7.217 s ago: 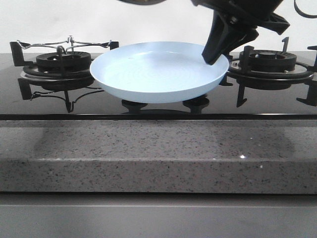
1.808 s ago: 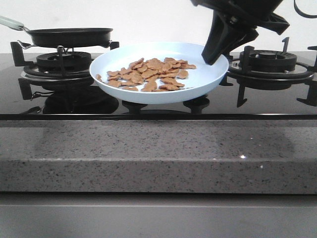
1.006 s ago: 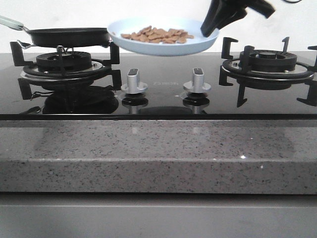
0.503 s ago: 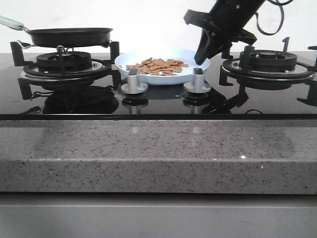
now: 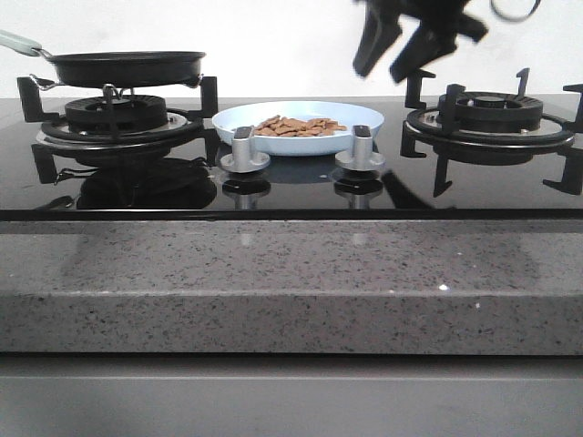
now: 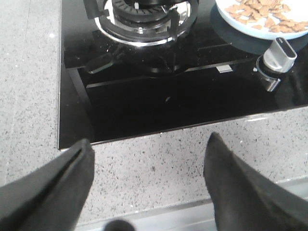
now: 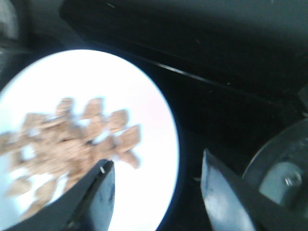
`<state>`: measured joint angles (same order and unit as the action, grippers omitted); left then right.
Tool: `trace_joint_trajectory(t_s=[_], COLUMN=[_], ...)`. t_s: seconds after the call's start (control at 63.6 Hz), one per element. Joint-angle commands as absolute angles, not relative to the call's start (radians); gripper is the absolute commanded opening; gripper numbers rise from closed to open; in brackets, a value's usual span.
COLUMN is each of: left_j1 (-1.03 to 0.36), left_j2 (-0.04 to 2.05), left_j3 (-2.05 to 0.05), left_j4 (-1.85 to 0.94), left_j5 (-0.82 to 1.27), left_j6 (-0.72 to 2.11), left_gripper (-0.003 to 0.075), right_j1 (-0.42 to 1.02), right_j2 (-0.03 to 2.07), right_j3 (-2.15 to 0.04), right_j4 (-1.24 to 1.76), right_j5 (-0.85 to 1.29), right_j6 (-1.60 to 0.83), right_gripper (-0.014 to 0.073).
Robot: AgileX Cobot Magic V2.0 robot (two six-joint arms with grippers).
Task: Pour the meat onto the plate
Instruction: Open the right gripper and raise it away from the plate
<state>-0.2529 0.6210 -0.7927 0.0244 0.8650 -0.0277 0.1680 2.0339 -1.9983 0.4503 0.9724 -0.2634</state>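
The pale blue plate rests on the black glass hob between the two burners, behind the two knobs. The meat lies heaped in it as small orange-brown pieces. My right gripper hangs open and empty above the plate's right rim. In the right wrist view its fingers straddle the plate's rim above the meat. My left gripper is open and empty over the stone counter's front edge. The plate and meat show at the corner of the left wrist view.
A black frying pan with a pale green handle sits on the left burner. The right burner carries only its grate. Two silver knobs stand in front of the plate. The grey stone counter runs along the front.
The plate went from empty to holding meat, and the pan came back to the left burner. My right gripper carried the plate back, set it on the hob, let go and rose.
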Motion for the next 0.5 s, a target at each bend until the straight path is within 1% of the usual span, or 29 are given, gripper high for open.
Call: trace_joint_trajectory(t_s=[0.0, 0.157, 0.299, 0.487], left_j1=[-0.26, -0.26, -0.26, -0.26], left_j2=[0.621, 0.621, 0.621, 0.621], left_j3=[-0.82, -0.82, -0.82, -0.82], left_j4=[0.02, 0.02, 0.02, 0.02], left_j5=[0.777, 0.744, 0.735, 0.737], left_j6=[-0.038, -0.038, -0.038, -0.038], left_gripper=[0.0472, 0.0472, 0.0472, 0.0472], right_j1=[0.173, 0.207, 0.223, 0.221], right_j2=[1.899, 1.743, 1.574, 1.314], right_j3=[-2.027, -1.931, -1.751, -1.44], right_j4=[0.469, 0.454, 0.393, 0.329], right_j5=[0.995, 1.0, 0.97, 0.929], right_j6=[-0.271, -0.271, -0.271, -0.27], right_gripper=[0.0433, 0.0433, 0.0433, 0.0433])
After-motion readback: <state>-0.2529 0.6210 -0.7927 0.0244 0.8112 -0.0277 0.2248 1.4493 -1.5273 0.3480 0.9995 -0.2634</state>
